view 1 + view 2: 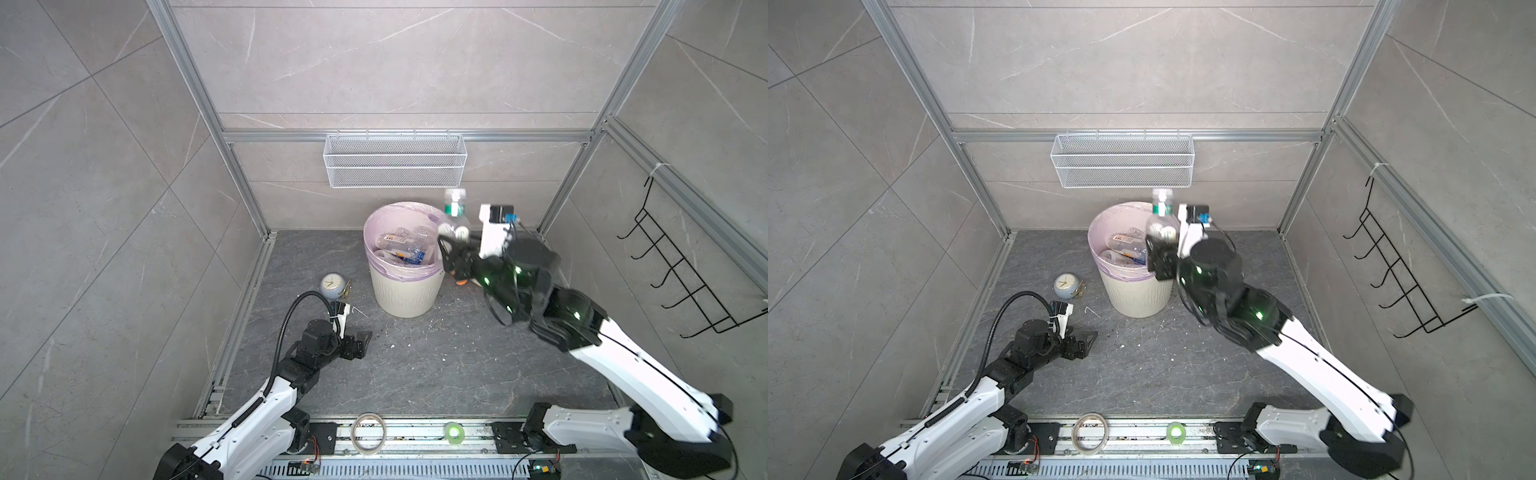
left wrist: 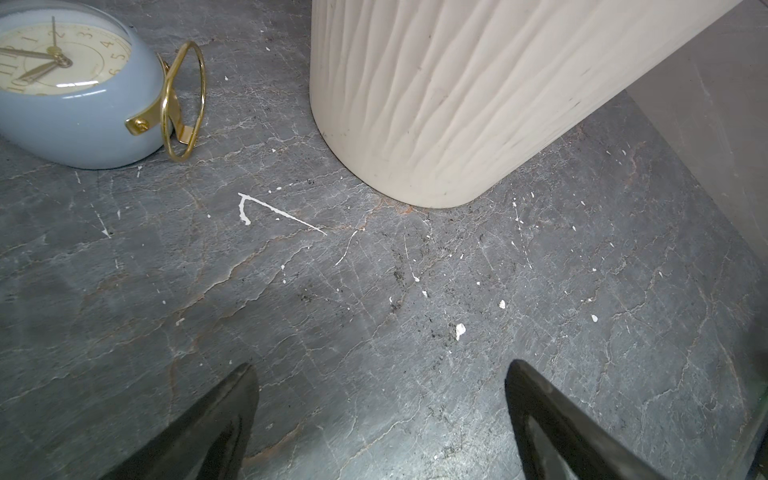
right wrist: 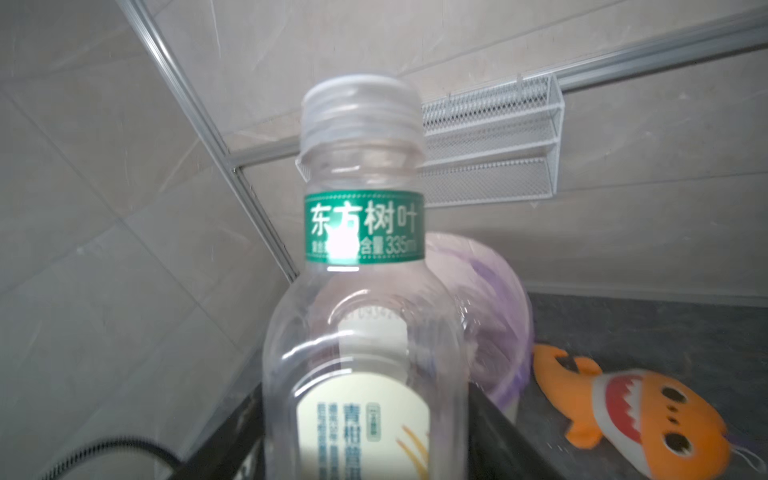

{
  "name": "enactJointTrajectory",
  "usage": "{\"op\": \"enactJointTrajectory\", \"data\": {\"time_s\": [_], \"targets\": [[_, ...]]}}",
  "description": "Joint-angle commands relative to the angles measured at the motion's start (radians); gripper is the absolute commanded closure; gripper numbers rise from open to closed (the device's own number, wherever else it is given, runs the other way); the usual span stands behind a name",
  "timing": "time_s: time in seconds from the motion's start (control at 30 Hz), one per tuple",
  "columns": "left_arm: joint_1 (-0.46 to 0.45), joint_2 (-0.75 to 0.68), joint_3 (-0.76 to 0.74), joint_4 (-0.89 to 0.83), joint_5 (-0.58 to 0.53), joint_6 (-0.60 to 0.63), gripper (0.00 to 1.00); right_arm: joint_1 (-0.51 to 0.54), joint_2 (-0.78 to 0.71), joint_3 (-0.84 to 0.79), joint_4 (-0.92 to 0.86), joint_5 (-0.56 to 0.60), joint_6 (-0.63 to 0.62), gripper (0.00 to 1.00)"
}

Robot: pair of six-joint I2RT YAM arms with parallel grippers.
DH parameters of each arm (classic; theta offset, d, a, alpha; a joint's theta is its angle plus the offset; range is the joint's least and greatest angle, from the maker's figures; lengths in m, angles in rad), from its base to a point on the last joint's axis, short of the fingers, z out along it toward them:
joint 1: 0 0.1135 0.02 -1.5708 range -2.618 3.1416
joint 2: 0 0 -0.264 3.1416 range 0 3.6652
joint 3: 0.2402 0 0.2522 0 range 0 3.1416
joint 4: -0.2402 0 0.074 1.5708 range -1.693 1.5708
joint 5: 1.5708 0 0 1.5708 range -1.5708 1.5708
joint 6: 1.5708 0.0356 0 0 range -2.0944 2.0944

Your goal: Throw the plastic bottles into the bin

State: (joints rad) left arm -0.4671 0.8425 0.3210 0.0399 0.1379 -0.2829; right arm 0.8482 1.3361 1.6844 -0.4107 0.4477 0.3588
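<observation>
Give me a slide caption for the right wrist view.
Clear bottle with green neck band fills the frame; lilac-lined bin, orange shark and wire basket beyond.

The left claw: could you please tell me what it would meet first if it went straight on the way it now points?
Probably the bin, at its ribbed lower wall, ahead of the open left claw; if the claw tilts down, the stone floor first. Depth is unclear.
</observation>
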Motion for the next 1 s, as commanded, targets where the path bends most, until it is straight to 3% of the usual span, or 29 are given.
{"op": "enactJointTrajectory", "data": {"time_s": [0.0,0.1,0.3,0.6,0.97], "targets": [[-0.005,-0.003,0.022,0.043,0.005,0.024,0.05,-0.083,0.226,0.268,-0.189,0.035,0.009,0.01],[-0.005,-0.022,0.017,0.038,0.000,0.024,0.05,-0.103,0.269,0.373,-0.242,0.077,0.007,0.01],[-0.005,-0.035,0.011,0.040,-0.003,0.019,0.05,-0.103,0.061,0.132,-0.065,0.016,-0.009,0.01],[-0.005,-0.018,0.018,0.040,-0.005,0.019,0.05,-0.113,-0.053,-0.054,-0.139,0.012,-0.037,0.01],[-0.005,-0.013,0.029,0.024,-0.027,0.010,0.05,-0.213,-0.171,-0.320,-0.159,-0.019,-0.007,0.01]]}}
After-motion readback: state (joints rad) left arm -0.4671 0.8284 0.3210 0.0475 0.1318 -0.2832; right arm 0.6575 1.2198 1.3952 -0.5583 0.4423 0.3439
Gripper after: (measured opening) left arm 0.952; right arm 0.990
